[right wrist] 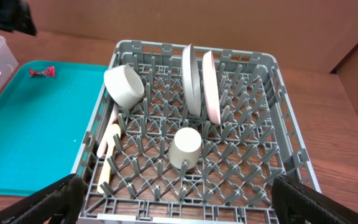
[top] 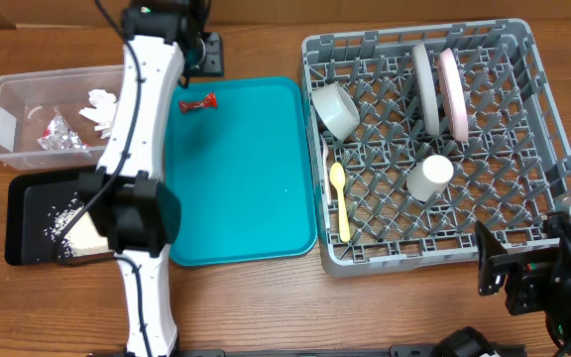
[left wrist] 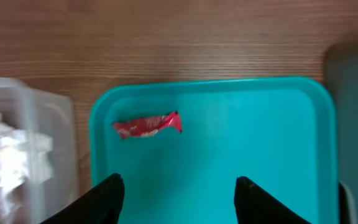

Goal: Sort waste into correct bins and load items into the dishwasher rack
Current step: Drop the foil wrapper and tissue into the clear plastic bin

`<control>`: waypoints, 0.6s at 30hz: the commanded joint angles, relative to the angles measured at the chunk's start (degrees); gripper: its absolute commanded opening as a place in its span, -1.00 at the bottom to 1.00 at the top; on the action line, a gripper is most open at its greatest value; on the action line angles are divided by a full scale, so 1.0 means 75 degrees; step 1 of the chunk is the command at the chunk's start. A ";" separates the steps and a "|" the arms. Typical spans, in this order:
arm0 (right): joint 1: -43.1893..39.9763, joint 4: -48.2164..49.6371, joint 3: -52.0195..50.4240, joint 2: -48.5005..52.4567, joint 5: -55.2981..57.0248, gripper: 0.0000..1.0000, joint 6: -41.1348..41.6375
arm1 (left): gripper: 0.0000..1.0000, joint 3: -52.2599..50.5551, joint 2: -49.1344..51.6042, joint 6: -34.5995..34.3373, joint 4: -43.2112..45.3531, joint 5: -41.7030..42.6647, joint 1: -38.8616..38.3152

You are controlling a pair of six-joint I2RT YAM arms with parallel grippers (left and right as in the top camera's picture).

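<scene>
Left pincer (left wrist: 178, 200) hangs above the far part of the teal tray (left wrist: 260, 137) with its jaws apart and nothing between them. Right pincer (right wrist: 178, 190) is also wide apart and holds nothing, in front of the rack (right wrist: 291, 155), which I judge is already loaded.

One red wrapper (left wrist: 146, 124) lies on the tray near its far left corner, close to the tub (top: 8, 99) on the counter (top: 266, 317). It is alone, with nothing touching it.

I think this wrapper is very light, thin and soft, and its foil is probably slippery. On the smooth tray it may slide away when one finger pushes it first. The best place to take hold looks to be the thick crumpled middle, across the short width, with both fingers low on the tray. The twisted ends are too thin.
</scene>
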 commanded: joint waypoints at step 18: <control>-0.0017 0.0017 0.0017 -0.0061 0.0076 1.00 0.0058 | 0.16 -0.0067 0.2264 -0.1023 0.1122 -0.0268 0.0163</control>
